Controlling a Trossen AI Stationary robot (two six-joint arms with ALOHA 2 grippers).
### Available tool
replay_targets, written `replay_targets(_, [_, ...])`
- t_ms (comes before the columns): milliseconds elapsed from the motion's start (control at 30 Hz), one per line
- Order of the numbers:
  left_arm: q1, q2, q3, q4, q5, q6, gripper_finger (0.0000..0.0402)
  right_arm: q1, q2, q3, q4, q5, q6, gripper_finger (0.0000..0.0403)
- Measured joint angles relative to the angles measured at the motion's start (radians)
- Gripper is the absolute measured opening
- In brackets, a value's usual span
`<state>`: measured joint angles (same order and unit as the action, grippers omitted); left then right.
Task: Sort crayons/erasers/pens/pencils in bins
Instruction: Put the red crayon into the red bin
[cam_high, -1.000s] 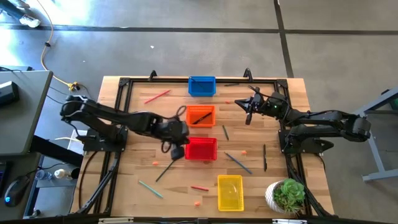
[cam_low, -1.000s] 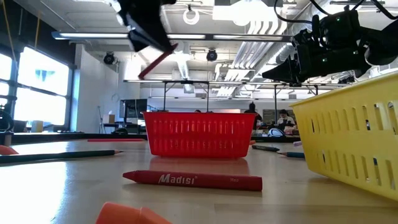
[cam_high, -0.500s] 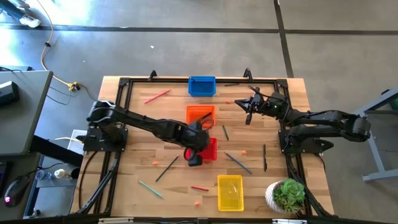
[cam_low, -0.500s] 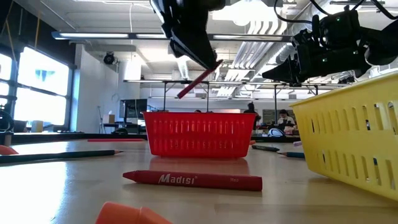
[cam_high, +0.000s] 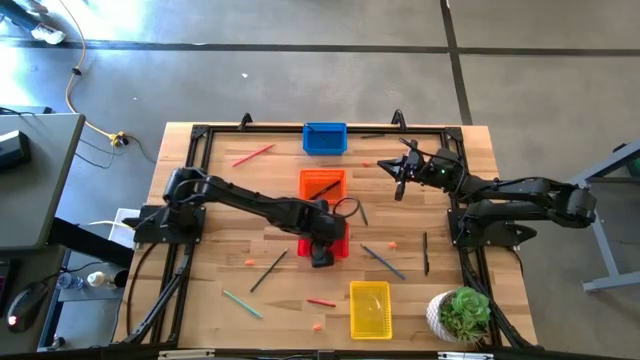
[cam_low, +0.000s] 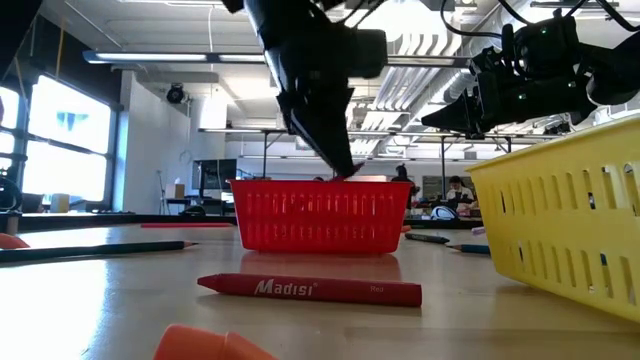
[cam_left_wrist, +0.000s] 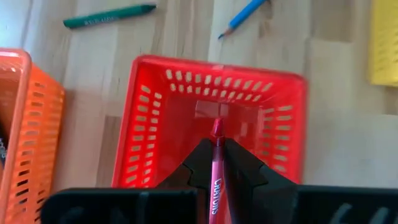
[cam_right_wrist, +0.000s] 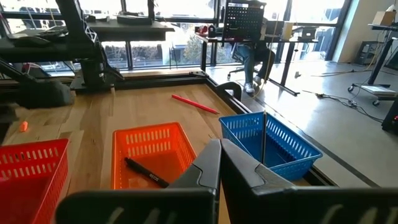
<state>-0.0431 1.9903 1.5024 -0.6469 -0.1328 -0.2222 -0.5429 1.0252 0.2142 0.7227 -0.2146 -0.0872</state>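
My left gripper (cam_left_wrist: 216, 149) is shut on a red crayon (cam_left_wrist: 217, 134) over the red bin (cam_left_wrist: 283, 124). In the low view the gripper (cam_low: 338, 160) reaches down to the red bin's rim (cam_low: 320, 183). The orange bin (cam_high: 322, 184), holding a black pen (cam_right_wrist: 144, 171), and the blue bin (cam_high: 325, 138) stand farther back. The yellow bin (cam_high: 369, 308) stands near the front edge. My right gripper (cam_high: 400, 182) waits shut in the air at the far right. Small orange erasers (cam_high: 393, 243) (cam_high: 249, 262) (cam_high: 318, 326) lie on the wood. My left gripper pinches the red crayon's shaft (cam_left_wrist: 217, 163) between its two fingers. The crayon lies along the fingers, and its pointed end (cam_left_wrist: 217, 126) sticks out past them. The fingers slant steeply down from above. The crayon is off the table, tip down inside the red bin's opening.
Loose sticks lie about: a red crayon (cam_low: 310, 290) in front of the red bin, a dark pencil (cam_high: 266, 270) and a green one (cam_high: 242, 304) at front left, a blue pencil (cam_high: 384, 261) on the right, a red stick (cam_high: 252, 154) at far left. A potted plant (cam_high: 462, 312) stands front right.
My left gripper has gone toward the table's right edge and down, from left of the red bin to over it, still shut on the red crayon. The crayon's tip, high above the bin a second ago, now stands at the bin's rim.
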Motion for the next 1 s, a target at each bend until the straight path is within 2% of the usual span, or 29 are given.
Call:
replay_targets(433, [0.02,0.066,0.0,0.015,-0.037,0.015,0.0012,0.0,0.0,0.0,0.0,0.005,-0.003,0.0])
replay_targets(867, [0.03,0.102,0.001,0.051,-0.012,0.016,0.0012,0.0,0.0,0.0,-0.001,0.008,-0.004,0.0])
replay_targets(1000, [0.03,0.111,0.001,0.077,-0.01,0.019,0.0025,0.0,0.002,0.0,-0.003,0.008,-0.009,0.0])
